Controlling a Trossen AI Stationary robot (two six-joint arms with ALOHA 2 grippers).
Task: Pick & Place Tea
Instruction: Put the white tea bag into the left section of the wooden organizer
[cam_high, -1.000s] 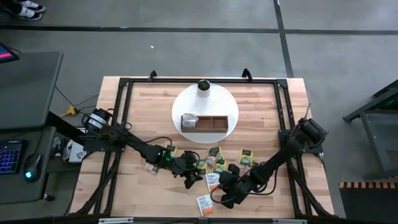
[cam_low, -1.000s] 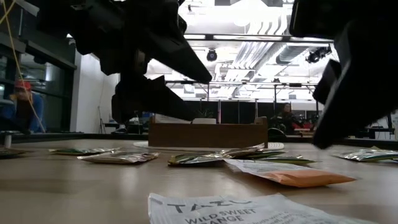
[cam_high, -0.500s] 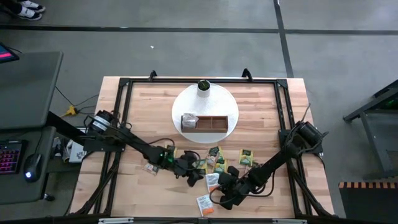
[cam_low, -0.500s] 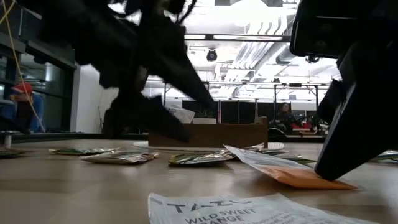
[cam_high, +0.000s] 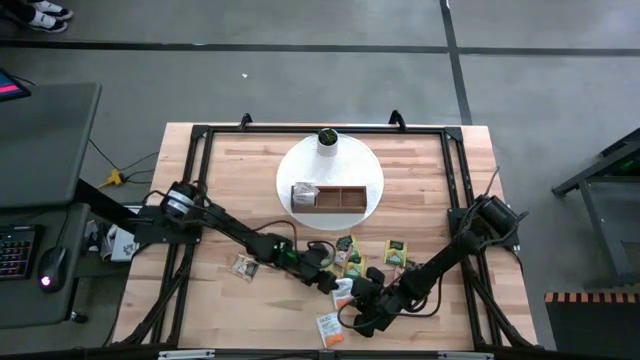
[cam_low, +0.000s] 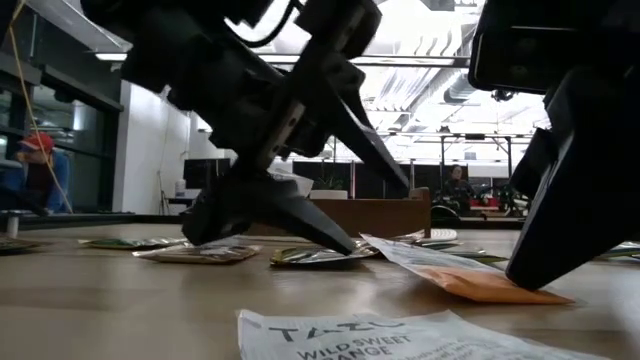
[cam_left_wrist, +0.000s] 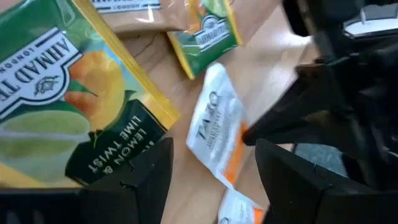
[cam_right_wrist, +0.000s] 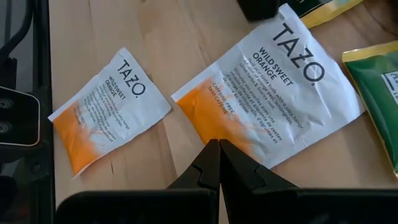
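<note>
Wooden table (cam_high: 230, 170): tray (cam_high: 328, 197) holds 1 white sachet; most tea sachets (cam_high: 345, 255) lie loose. Left gripper (cam_high: 325, 281) part open; right gripper (cam_right_wrist: 217, 163) pinched together on an orange sachet's (cam_right_wrist: 267, 93) edge.

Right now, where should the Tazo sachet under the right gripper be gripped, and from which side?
Grip the Tazo sachet by its white end, tilted up off the table while the shut right gripper pins the orange end. The open left gripper could probably come in low from the left arm's side and close over that raised edge.
</note>
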